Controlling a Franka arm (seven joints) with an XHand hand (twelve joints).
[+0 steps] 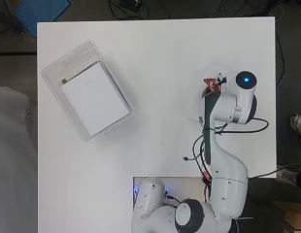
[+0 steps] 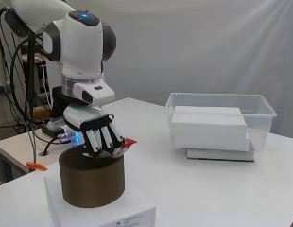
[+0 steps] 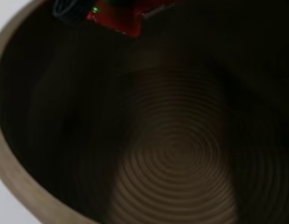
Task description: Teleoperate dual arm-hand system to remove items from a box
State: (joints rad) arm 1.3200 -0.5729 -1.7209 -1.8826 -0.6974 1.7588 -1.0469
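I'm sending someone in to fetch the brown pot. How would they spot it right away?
On the white table, look at the end away from the clear bin, right under the hand. The pot stands there on a flat white box: a round, dark brown, open-topped cylinder, the only dark thing among white ones.

One clear plastic box (image 2: 260, 109) is seen near the table's (image 1: 160, 155) far left corner, and two white flat boxes (image 2: 210, 126) are stacked inside it. One brown round bowl (image 2: 92, 177), one small red item (image 2: 130, 142) and one hand (image 2: 101, 137) are counted.
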